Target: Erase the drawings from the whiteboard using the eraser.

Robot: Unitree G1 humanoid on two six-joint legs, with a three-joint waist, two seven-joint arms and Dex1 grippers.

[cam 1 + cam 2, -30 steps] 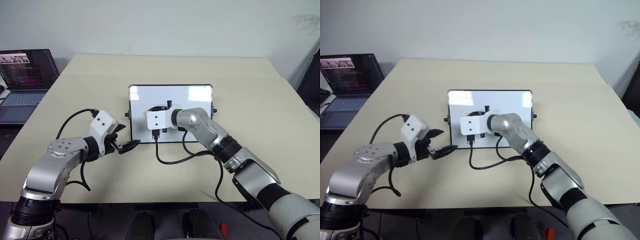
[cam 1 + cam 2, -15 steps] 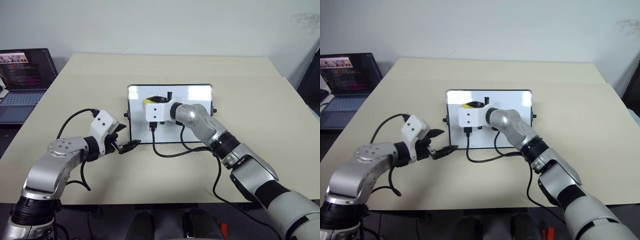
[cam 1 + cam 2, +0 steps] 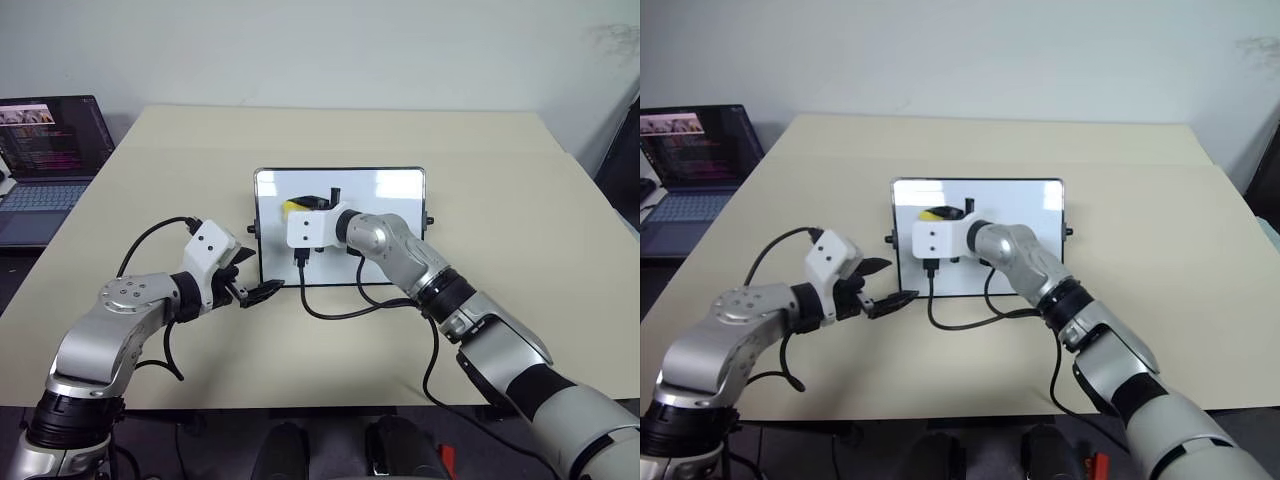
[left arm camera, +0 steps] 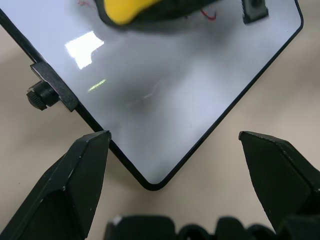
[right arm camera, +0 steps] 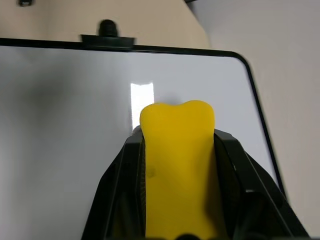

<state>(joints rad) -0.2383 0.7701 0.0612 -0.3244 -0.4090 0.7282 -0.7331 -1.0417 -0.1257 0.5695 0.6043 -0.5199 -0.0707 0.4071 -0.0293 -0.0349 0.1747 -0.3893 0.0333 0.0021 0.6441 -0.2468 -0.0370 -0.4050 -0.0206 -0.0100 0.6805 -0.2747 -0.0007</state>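
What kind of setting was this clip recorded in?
Probably an office or lab workspace: a large plain beige table against a bare white wall, an open laptop showing code on a neighbouring surface, and a small black-framed glossy whiteboard standing on the table.

The whiteboard [image 3: 385,225] is glossy white with a thin black frame, the eraser [image 5: 178,175] is plain yellow, the table [image 3: 500,180] is beige, and faint red drawings [image 4: 210,14] remain.

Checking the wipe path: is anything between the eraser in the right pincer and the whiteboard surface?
Nothing visible. The right pincer grips the eraser over the bare whiteboard; faint red drawings lie right beside it.
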